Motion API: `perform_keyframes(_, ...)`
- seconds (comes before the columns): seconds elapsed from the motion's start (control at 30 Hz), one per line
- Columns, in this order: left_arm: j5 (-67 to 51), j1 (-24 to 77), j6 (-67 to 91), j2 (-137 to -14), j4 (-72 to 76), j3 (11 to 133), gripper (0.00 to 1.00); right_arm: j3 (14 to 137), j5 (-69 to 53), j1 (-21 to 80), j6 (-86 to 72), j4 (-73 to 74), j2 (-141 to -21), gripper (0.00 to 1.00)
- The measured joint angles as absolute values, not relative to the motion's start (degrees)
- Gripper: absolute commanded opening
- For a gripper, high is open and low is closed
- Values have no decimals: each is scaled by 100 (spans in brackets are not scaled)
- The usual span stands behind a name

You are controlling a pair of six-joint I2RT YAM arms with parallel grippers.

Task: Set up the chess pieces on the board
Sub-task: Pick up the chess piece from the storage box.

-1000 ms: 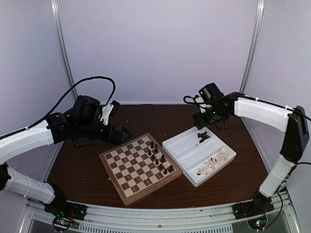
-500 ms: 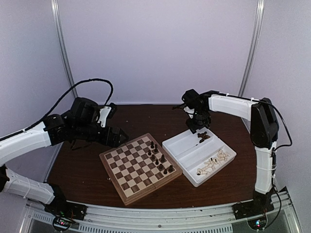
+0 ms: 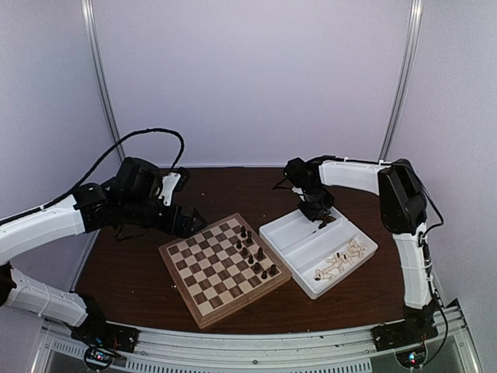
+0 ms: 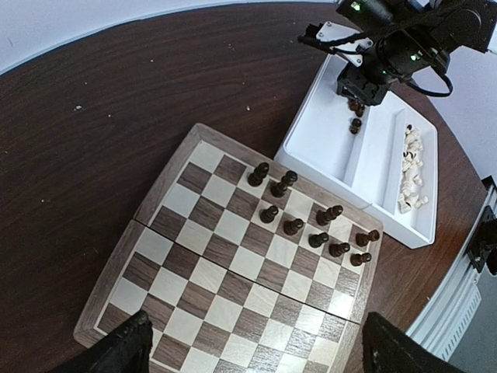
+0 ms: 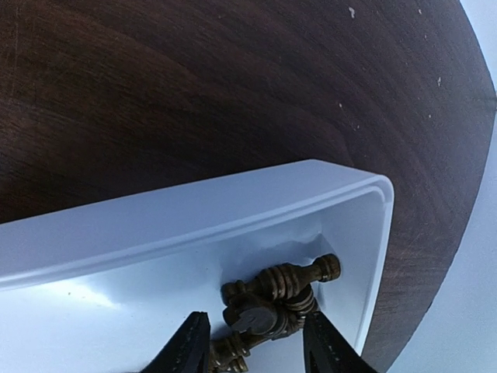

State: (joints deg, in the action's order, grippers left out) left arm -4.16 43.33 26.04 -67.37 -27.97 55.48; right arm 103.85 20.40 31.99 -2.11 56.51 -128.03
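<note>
Now lowered right claw (image 5: 252,346) into tray (image 5: 233,202), narrowing around dark pieces (image 5: 279,291); cannot tell if pinched. Keeps left claw (image 4: 260,342) spread. Means another pickup starting

Dark, seemingly wooden table (image 3: 132,272): board (image 3: 206,284), white tray (image 3: 291,237).

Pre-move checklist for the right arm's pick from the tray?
1. Right gripper straddles dark pieces in the tray corner: ok.
2. Single piece isolated between the jaws: not ok, several lie bunched.
3. Firm grip: cannot tell.
4. Left gripper open, away from the standing pieces: ok.
5. Free squares on the board: ok.
</note>
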Motion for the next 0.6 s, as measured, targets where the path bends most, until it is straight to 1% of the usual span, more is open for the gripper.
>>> perform_keyframes(0.07, -427, 4333, 2598, -6742, -2794, 5546, 93, 10431, 2108, 3197, -180, 5688, -12857, 31)
perform_keyframes(0.33, -427, 4333, 2543, -6740, -2794, 5527, 93, 10510, 2191, 3170, -161, 5723, -12964, 30)
perform_keyframes(0.37, -427, 4333, 2543, -6740, -2794, 5516, 93, 10510, 2191, 3168, -163, 5721, -12980, 28)
perform_keyframes(0.43, -427, 4333, 2543, -6740, -2797, 5505, 93, 10514, 2180, 3168, -169, 5723, -13008, 17)
perform_keyframes(0.47, -427, 4333, 2543, -6740, -2797, 5498, 93, 10519, 2167, 3166, -165, 5725, -13017, 14)
perform_keyframes(0.6, -427, 4333, 2543, -6740, -2797, 5485, 93, 10556, 2088, 3157, -167, 5736, -13032, 13)
